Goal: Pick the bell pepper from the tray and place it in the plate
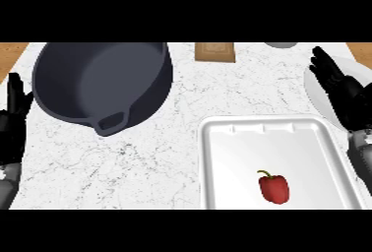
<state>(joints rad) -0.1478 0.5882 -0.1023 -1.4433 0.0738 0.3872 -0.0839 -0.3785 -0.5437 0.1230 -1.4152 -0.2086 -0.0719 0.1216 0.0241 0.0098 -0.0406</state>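
A red bell pepper [274,188] with a green stem lies in the near half of a white tray [240,142] at the lower right. A white plate [314,91] shows at the right edge, mostly hidden behind my right hand [343,93]. That hand is open, fingers straight and pointing up, above and to the right of the tray, apart from the pepper. My left hand [15,123] rests open at the left edge, fingers up, far from the tray.
A large dark skillet [102,78] fills the upper left, its handle pointing toward the counter's middle. A small brown wooden block [215,52] lies at the top centre. A grey round object [280,45] peeks in at the top right.
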